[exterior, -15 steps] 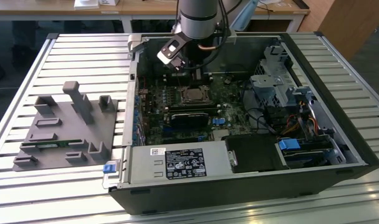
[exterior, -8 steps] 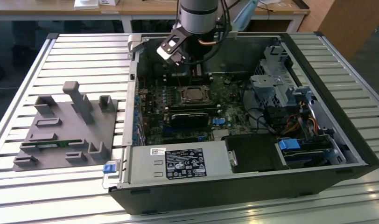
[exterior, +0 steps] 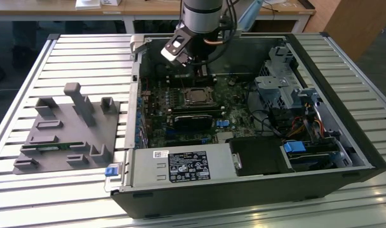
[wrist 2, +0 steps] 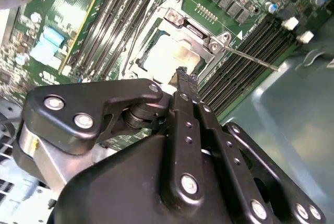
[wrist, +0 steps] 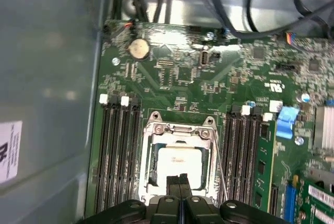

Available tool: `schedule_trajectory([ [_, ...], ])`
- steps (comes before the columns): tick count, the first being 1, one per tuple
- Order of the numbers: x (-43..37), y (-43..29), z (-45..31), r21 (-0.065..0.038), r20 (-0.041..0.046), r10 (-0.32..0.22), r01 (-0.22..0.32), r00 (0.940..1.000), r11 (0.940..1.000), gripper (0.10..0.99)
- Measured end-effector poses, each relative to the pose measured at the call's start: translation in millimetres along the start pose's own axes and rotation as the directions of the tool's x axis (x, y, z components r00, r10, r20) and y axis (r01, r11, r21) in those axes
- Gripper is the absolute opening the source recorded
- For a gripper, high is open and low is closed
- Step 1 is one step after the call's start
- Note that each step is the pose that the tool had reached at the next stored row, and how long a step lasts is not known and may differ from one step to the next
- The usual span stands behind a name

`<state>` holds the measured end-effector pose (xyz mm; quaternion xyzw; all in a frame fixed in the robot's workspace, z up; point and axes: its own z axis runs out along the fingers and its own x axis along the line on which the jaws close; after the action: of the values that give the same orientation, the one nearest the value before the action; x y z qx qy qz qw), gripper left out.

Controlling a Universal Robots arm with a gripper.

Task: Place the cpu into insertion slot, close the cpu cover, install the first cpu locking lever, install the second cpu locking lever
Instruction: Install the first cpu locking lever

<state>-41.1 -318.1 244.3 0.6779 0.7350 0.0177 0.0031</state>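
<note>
The gripper is hanging with its two black fingers pressed together, gripping nothing. Its tips are hovering over one edge of the cpu; whether they touch it I cannot tell. The cpu is lying flat and square-on, silvery top up, inside the insertion slot, with the cpu cover framing it. In the exterior view the arm is standing at twelve o'clock of the slot. The second wrist view is showing a thin locking lever sticking out over the memory slots.
</note>
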Motion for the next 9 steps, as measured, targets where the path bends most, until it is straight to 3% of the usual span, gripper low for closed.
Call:
schedule_trajectory([
  [4,0.0,0.0,0.0,0.001,-0.0022,-0.073,0.073,0.9973,0.9973,0.106],
  [9,0.0,0.0,0.0,0.003,-0.0051,-0.163,0.163,0.9867,0.9867,0.106],
])
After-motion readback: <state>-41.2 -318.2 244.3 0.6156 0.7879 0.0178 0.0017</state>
